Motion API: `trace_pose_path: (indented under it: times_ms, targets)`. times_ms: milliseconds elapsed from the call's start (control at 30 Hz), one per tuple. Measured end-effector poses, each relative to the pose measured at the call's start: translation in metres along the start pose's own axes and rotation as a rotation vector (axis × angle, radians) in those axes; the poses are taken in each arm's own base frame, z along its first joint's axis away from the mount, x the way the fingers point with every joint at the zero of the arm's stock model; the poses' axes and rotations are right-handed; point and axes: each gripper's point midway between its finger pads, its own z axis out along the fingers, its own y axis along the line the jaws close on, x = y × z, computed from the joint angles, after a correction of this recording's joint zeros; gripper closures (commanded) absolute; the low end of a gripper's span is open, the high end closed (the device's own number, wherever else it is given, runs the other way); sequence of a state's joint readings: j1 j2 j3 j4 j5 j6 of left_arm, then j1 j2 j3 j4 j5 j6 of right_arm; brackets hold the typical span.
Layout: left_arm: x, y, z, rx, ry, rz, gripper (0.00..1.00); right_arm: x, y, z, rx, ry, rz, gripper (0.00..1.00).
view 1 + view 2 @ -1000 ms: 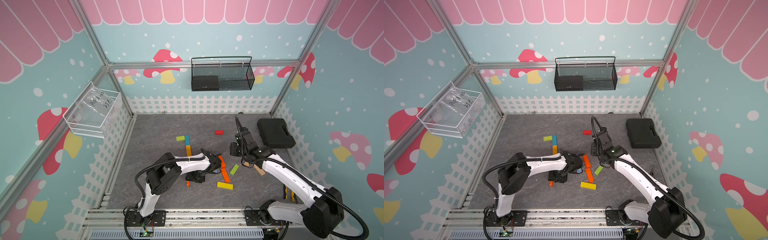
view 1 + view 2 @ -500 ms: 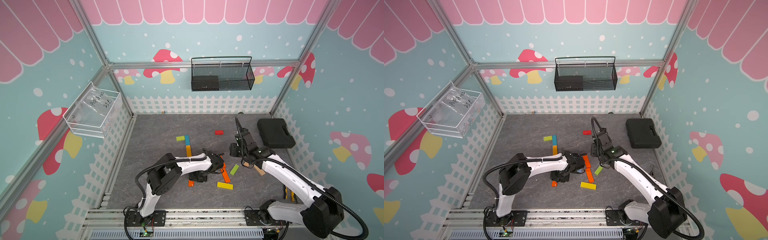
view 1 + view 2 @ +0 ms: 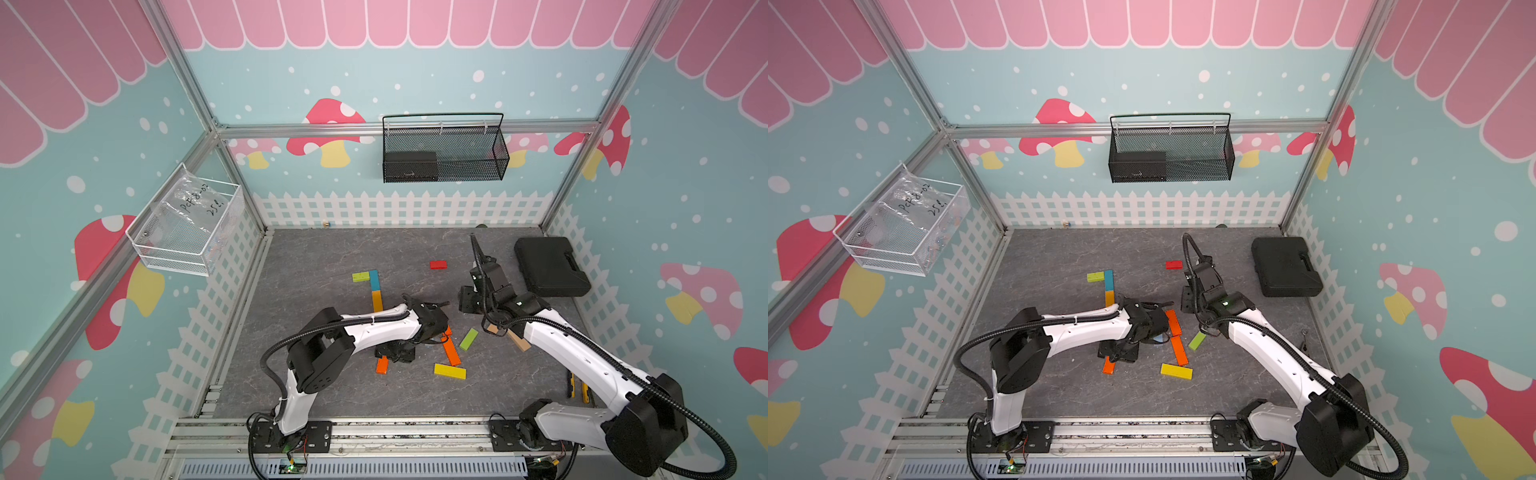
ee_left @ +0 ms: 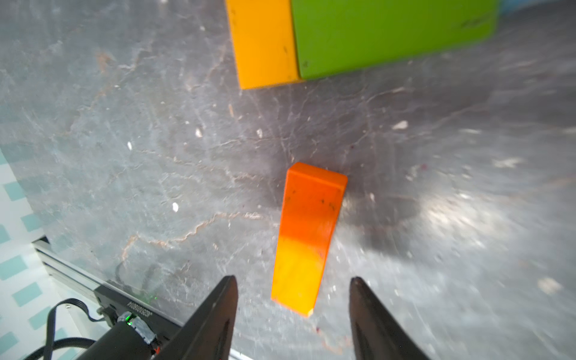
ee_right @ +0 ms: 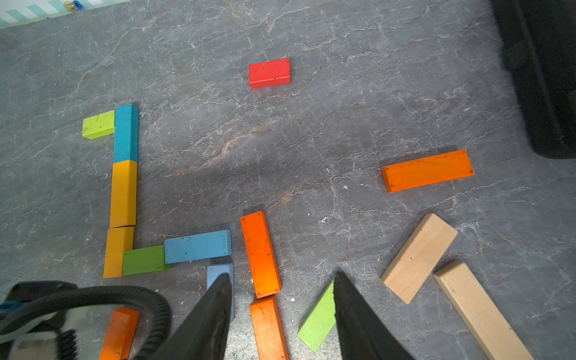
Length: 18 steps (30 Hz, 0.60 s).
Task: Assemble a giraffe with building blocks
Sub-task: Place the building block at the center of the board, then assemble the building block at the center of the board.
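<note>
A grey stone-patterned counter (image 3: 316,257) sits inside a pastel booth, and two white robot arms reach in from its near edge.

The left tool (image 4: 293,278) is low over the counter, its two black fingers spread wide and gripping nothing. A short orange block (image 4: 307,237) lies flat just ahead of the gap between them, touching neither finger.

The right tool (image 5: 282,273) hangs higher near the middle of the counter, its fingers also apart and empty.

In the right wrist view, a chain of blocks lies flat and touching. A lime block (image 5: 98,124) rests against the side of a blue block (image 5: 126,133). Next come a yellow block (image 5: 123,193) and a second yellow block (image 5: 117,252). The chain then turns a corner into a green block (image 5: 143,260) and a pale blue block (image 5: 197,246).

Loose pieces lie around it:
- A red block (image 5: 269,73) sits well apart.
- A long orange block (image 5: 260,254) lies beside the pale blue one.
- Two tan blocks (image 5: 418,258) lie side by side.
- A slanted green block (image 5: 318,321) is partly hidden behind a right finger.

A black case (image 3: 550,266) rests at the far right of the counter.
</note>
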State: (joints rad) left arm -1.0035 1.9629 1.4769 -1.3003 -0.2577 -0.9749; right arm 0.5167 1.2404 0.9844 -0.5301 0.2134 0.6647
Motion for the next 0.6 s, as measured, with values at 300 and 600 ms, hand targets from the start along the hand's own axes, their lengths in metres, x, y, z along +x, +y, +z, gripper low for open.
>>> trace_pose_path:
  times_ms: [300,600]
  targets:
    - [0.005,0.007,0.008,0.111,0.033,-0.019,0.34,0.000,0.002,0.000,-0.014,0.002,0.001,0.46]
    - [0.002,-0.005,0.020,0.191,0.046,0.041,0.31,0.004,0.003,0.002,-0.019,0.014,0.000,0.45]
